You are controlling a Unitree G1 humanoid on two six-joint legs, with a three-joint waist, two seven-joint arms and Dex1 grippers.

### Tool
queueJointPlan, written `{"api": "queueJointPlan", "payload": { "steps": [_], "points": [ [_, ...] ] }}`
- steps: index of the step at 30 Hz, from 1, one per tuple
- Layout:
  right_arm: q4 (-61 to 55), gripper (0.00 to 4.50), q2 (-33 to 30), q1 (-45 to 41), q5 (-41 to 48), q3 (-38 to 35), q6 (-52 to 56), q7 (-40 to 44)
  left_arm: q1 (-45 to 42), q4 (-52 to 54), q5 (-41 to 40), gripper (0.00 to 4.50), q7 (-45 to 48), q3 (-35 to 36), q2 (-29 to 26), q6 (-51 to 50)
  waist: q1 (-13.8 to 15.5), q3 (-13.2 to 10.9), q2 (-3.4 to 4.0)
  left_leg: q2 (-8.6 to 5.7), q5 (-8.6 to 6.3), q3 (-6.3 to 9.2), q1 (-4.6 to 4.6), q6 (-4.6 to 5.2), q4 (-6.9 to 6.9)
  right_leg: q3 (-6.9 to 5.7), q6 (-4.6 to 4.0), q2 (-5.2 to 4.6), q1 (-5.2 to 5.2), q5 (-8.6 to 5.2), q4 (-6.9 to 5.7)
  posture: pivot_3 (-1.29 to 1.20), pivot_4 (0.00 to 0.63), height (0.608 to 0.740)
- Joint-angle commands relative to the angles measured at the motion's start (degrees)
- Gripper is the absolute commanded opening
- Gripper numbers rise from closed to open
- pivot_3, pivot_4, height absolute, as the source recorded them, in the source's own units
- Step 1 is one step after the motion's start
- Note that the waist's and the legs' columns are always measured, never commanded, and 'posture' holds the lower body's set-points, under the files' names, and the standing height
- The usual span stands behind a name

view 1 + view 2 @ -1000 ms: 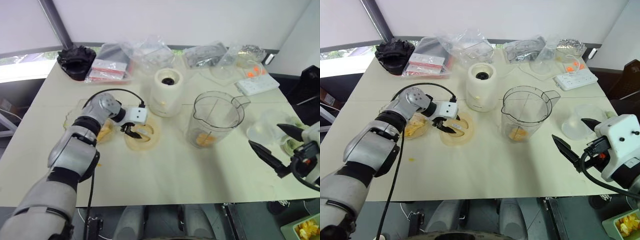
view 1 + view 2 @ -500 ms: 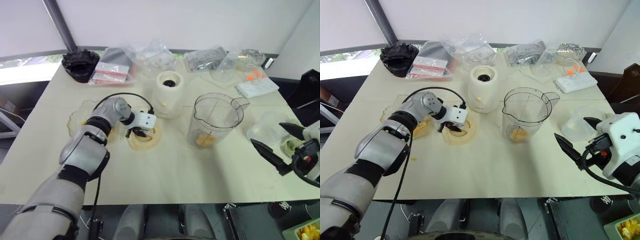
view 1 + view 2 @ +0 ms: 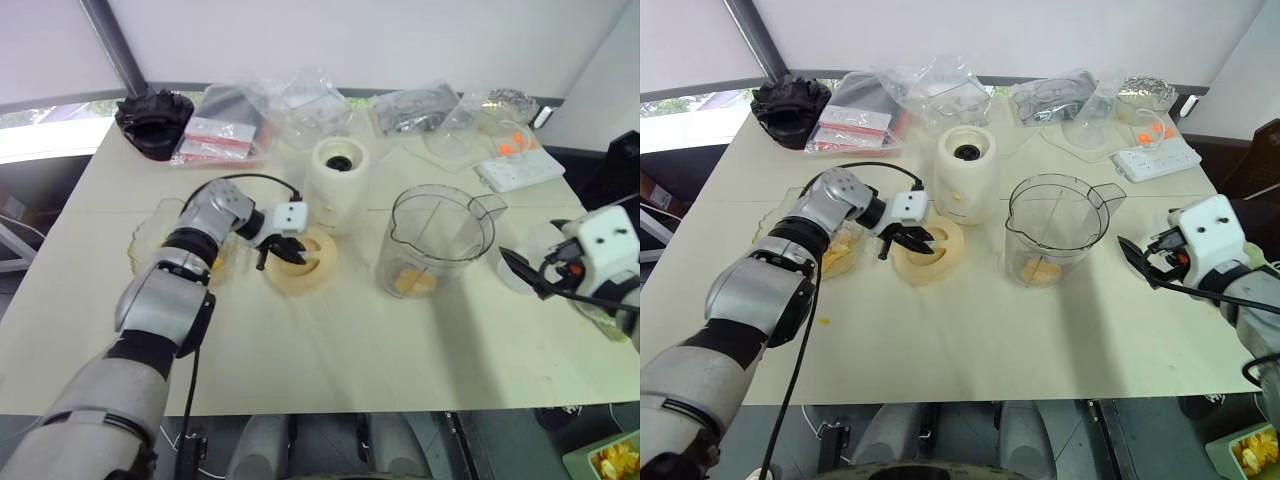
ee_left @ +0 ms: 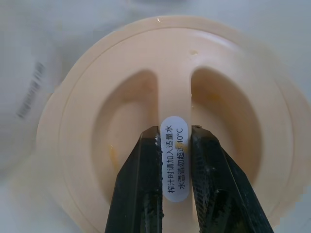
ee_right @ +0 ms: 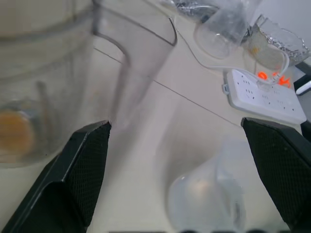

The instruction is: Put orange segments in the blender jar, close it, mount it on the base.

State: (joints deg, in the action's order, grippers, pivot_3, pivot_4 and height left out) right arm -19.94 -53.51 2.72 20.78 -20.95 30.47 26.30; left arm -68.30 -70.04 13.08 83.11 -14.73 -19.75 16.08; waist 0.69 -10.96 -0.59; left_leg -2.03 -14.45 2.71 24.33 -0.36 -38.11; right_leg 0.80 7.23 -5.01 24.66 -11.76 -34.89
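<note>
Left pincer [image 4: 174, 160] gripped the flat round cream lid [image 3: 300, 262] by its centre rib, tilting it off the table [image 3: 330, 350], apparently to cap the tall clear plastic blender jar [image 3: 437, 240] holding orange segments [image 3: 412, 282]. Right pincer [image 5: 177, 160] gaped wide beside the jar, likely to steady it.

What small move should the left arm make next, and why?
Probably lift the lid and carry it toward the blender jar. The left gripper has its jaws shut on the lid's centre ridge, and the jar stands open with orange segments inside.
</note>
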Motion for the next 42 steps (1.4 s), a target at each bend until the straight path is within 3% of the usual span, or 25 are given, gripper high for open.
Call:
{"api": "queueJointPlan", "payload": {
  "steps": [1,17,23,35,38,42],
  "points": [
    [5.66,4.5,-1.92,-3.19,-6.05,3.69,-7.18,2.97,0.53,7.61,-4.72,0.24,3.29,2.89,-1.57,-2.26,-0.01,0.0,0.0,-0.01,0.0,0.01,-0.01,0.0,0.0,0.0,0.01,-0.01,0.0,-0.01,-0.03,0.0,0.15,0.74],
    [28.12,4.5,4.43,-21.29,-7.46,11.69,-19.21,16.15,11.71,44.35,-16.48,0.24,-1.04,7.58,-8.41,-26.05,-1.51,-0.01,0.01,0.01,0.07,-0.19,-0.38,-0.05,-0.12,0.34,0.01,0.02,-0.14,0.0,-0.32,0.0,0.15,0.74],
    [33.96,4.5,9.33,-26.53,-3.86,11.21,-18.05,19.97,13.48,46.79,-16.57,0.24,-5.25,7.01,-10.37,-27.3,-1.55,0.0,0.02,0.01,0.07,-0.27,-0.63,-0.05,-0.1,0.43,0.0,0.04,-0.23,0.0,-0.47,0.0,0.15,0.74],
    [48.75,4.5,14.32,-34.11,-5.29,11.77,-23.68,20.91,15.4,50.55,-17.81,0.24,-7.9,6.79,-12.52,-28.86,-1.62,-0.01,0.03,0.01,0.08,-0.48,-0.78,-0.06,-0.08,0.59,0.0,0.02,-0.29,0.0,-0.51,0.0,0.15,0.74],
    [50.88,3.64,15.56,-35.28,-5.3,11.39,-24.81,20.14,15.66,51.28,-18.03,0.24,-8.25,6.79,-12.82,-29.33,-1.67,-0.01,0.03,0.01,0.08,-0.52,-0.8,-0.06,-0.07,0.62,0.0,0.02,-0.29,0.01,-0.52,0.0,0.15,0.74],
    [51.86,1.5,16.95,-36.1,-5.01,10.72,-25.91,19.19,15.13,52.18,-18.96,0.24,-8.51,7.23,-13.44,-30.75,-1.69,-0.01,0.05,0.01,0.08,-0.54,-0.81,-0.06,-0.07,0.64,0.0,0.02,-0.29,0.01,-0.53,0.0,0.15,0.74]
  ]
}}
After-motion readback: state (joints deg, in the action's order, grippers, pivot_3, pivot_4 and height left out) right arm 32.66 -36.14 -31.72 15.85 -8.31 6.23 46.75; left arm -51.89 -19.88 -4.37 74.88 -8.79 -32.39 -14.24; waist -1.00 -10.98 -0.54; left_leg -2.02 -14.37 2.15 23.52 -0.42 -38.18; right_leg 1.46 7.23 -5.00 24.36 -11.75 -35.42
